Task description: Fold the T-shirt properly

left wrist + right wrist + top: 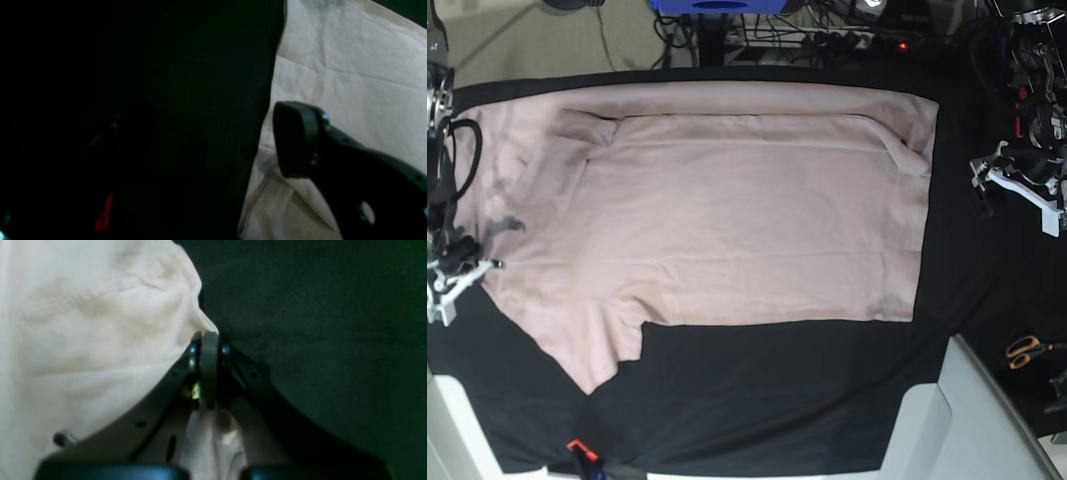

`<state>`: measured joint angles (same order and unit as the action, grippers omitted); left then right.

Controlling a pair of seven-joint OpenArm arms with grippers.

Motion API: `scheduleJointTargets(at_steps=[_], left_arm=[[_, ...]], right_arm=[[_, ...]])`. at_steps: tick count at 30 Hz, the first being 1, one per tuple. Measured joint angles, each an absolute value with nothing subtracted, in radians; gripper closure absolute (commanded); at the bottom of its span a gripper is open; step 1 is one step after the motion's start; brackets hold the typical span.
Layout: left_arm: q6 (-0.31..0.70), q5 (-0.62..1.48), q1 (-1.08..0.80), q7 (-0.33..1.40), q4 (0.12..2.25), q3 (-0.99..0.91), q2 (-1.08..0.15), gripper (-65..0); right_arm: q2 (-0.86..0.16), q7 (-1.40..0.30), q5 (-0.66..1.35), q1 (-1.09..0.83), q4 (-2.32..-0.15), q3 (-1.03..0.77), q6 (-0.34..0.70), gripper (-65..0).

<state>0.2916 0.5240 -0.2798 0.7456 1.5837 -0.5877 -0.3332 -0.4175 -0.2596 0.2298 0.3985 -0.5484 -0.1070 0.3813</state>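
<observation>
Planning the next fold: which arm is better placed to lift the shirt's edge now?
The right. Its gripper is already shut on the T-shirt at its edge, fabric bunched between the jaws. The left gripper is open beside the opposite edge, one finger over the cloth, holding nothing.

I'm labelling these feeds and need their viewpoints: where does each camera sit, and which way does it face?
Left wrist: on the left arm, facing down at the black tablecloth and the pale pink cotton T-shirt; both fingers show.
Right wrist: on the right arm, looking along shut fingers pinching the shirt's edge.
Base: overhead, facing down; both arms at the side edges.
All three share the shirt.
</observation>
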Motion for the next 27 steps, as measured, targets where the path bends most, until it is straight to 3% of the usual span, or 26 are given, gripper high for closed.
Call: scheduleJointTargets(at_steps=[6, 13, 27], left_arm=[[0.292, 0.524, -0.279, 0.746, 1.584, -0.588, -0.333, -54.1], [0.292, 0.524, -0.279, 0.746, 1.584, -0.588, -0.332, -54.1], [0.292, 0.525, -0.266, 0.748, 1.584, -0.587, -0.33, -54.1]], right_arm=[[-0.417, -0.411, 0.23, 0.3, -0.74, -0.111, 0.374, 0.0], [-0.421, -0.577, 0.311, 0.162, -0.982, -0.236, 0.376, 0.0], [-0.302, -0.825, 0.313, 0.006, -1.359, -0.34, 0.374, 0.0]])
